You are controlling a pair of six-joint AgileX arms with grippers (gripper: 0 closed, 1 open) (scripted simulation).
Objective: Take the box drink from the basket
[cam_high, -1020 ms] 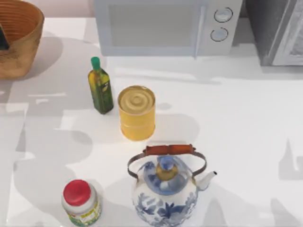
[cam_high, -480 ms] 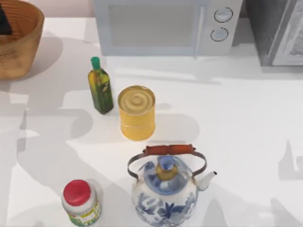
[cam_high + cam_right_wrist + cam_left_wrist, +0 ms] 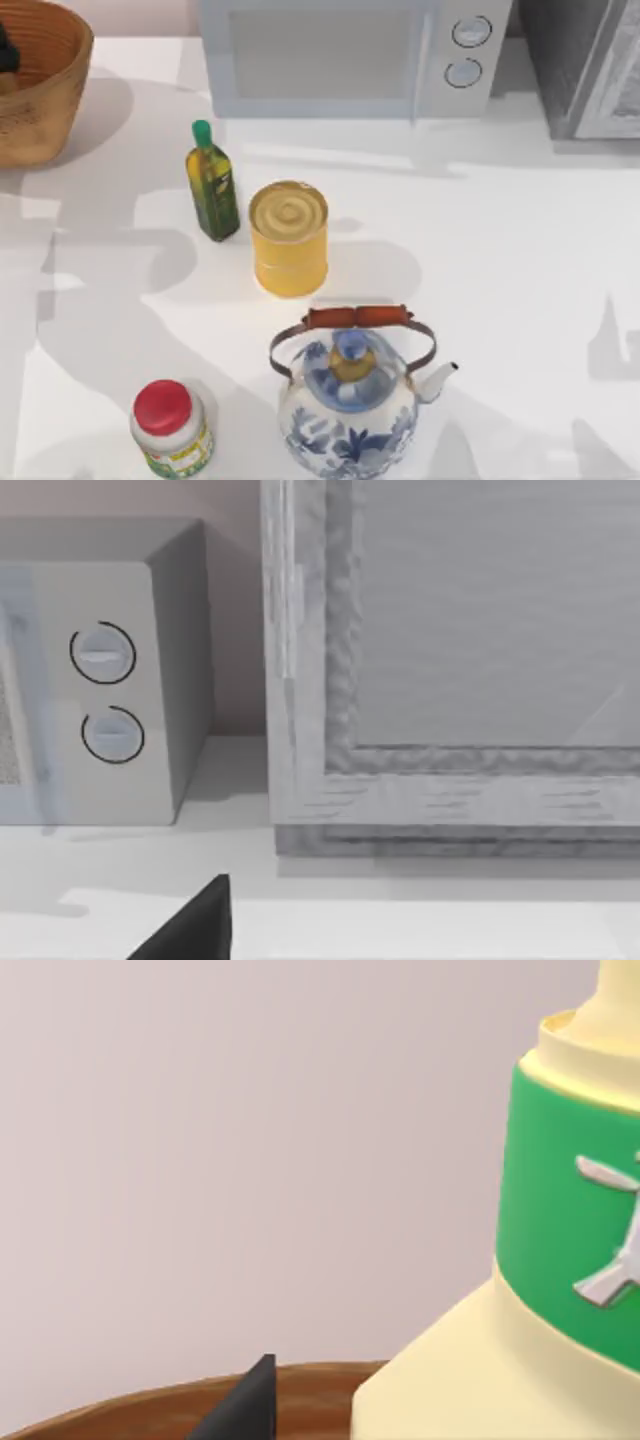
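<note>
You will find the basket (image 3: 42, 85) at the upper left of the top view, cut by the frame's left edge and standing on the white table (image 3: 500, 260). The left gripper (image 3: 5, 52) shows as a small dark shape at that same edge, over the basket's ribbed inside. In the left wrist view the box drink (image 3: 520, 1290) stands close at the right of the frame, pale cream with a broad green band that bears a white figure. The basket's brown rim runs along the lower edge behind it, and a dark tip of the gripper pokes up at lower centre, just beside the carton. You cannot tell how the left jaws stand, nor whether they touch the carton.

The right gripper (image 3: 190, 928) shows as a dark wedge at the lower left of the right wrist view, above the table and facing the microwave (image 3: 340, 55) with its two dials and the grey cabinet (image 3: 590, 65) beside it. You cannot tell the state of its jaws either.

Well apart from the basket, the green oil bottle (image 3: 212, 185) stands just beside the yellow can (image 3: 289, 237) at centre, with the blue-and-white teapot (image 3: 350, 405) below them and the red-lidded jar (image 3: 170, 428) at lower left
</note>
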